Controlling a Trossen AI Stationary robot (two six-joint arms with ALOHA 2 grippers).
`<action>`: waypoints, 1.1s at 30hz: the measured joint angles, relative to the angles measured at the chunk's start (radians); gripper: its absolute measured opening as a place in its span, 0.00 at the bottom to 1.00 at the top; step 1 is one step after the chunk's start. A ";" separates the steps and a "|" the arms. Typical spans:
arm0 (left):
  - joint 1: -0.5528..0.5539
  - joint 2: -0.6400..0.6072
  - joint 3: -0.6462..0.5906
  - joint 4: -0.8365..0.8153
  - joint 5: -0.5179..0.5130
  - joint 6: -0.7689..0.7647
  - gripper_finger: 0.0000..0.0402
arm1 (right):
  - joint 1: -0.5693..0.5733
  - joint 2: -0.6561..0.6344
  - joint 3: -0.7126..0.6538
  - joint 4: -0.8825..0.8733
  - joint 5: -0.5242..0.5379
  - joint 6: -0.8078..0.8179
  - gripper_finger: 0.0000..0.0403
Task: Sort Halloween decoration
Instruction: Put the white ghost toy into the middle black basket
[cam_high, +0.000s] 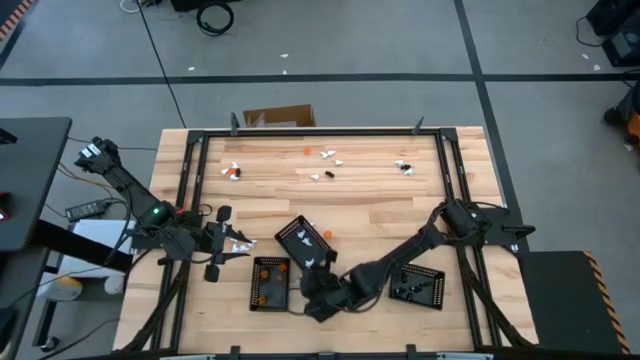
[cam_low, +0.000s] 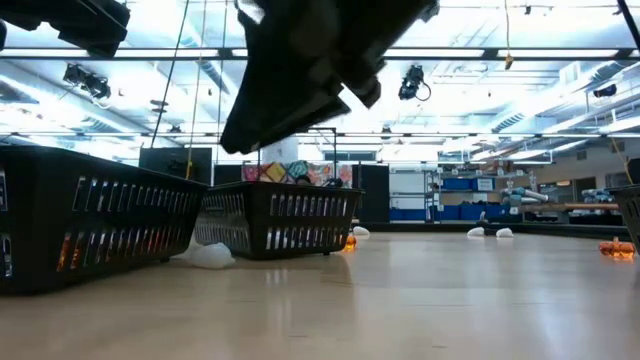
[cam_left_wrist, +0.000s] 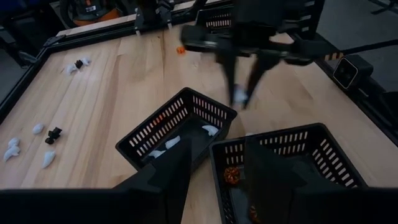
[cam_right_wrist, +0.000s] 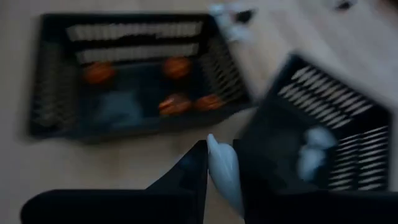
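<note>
White and glossy, 1 small ghost-like piece (cam_right_wrist: 224, 171) sits pinched between the 2 dark fingers of the right gripper (cam_right_wrist: 219, 186); its long axis runs along the fingers, rounded tip pointing out past the fingertips, and the jaws are closed narrowly on it; in the high view that gripper (cam_high: 318, 297) hangs just beside the middle tray (cam_high: 303, 243), on the side nearer the front edge of the table (cam_high: 390, 200), between the middle tray and the orange-filled tray (cam_high: 270, 283).

Black plastic, all 3 trays are rectangular with slotted, ribbed walls; the middle tray lies turned at an angle and holds a few white pieces (cam_left_wrist: 173, 142), smooth and teardrop-shaped, lying flat; the orange-filled tray, just beside it toward the left arm, holds round ridged pumpkins (cam_right_wrist: 176, 104); the third tray (cam_high: 417, 285), on the far side of the right gripper from the middle tray, holds black pieces (cam_high: 409, 291) too small to describe.

Loose pieces (cam_high: 326, 165), white, orange and black, lie scattered on the pale wood-grain table well beyond the middle tray, toward the far edge; their directions cannot be told; 1 orange piece (cam_high: 327, 236) lies touching or just beside the middle tray's outer wall.

Left gripper (cam_high: 238, 243) waits just beside the middle tray, on its left-arm side, jaws parted and holding nothing.
</note>
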 joint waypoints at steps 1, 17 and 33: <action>0.000 0.000 0.000 0.000 0.000 0.000 0.39 | -0.011 -0.001 0.001 0.001 0.012 -0.024 0.19; 0.000 0.000 0.000 -0.002 0.000 0.010 0.39 | -0.167 0.014 0.001 -0.107 -0.190 0.021 0.41; 0.000 0.000 0.000 -0.001 0.000 0.010 0.39 | -0.092 -0.136 0.002 -0.377 -0.007 0.142 0.49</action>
